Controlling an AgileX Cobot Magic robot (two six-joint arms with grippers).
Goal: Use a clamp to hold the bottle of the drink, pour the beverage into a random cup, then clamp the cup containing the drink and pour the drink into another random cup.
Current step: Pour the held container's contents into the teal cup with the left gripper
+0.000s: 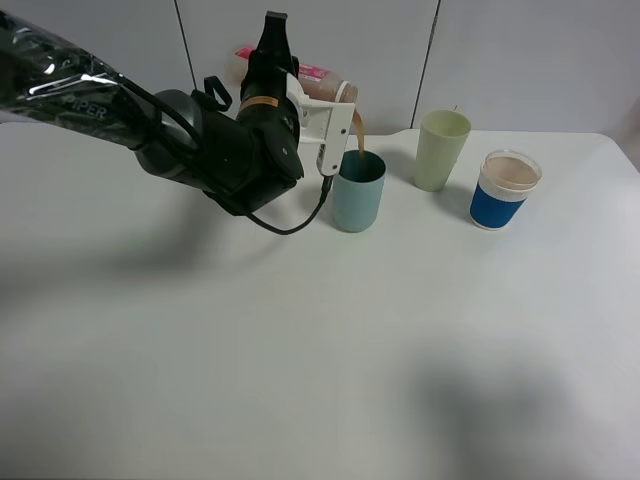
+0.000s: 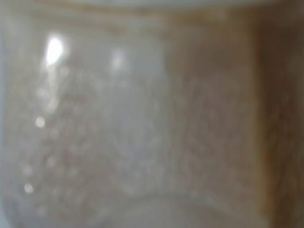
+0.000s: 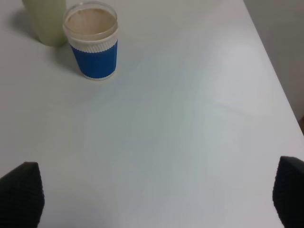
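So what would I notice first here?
A brown stream of drink falls from the tipped bottle, clamped by the left gripper, into the teal cup at the back of the table. Right of it stand a pale yellow-green cup and a blue-banded cup, brownish inside.

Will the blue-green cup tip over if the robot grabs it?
Probably not: the teal cup stands flat with straight sides, so it looks steady. The brown drink pouring in likely makes it heavier and sloshy. Its smooth, handle-free wall may be slippery.
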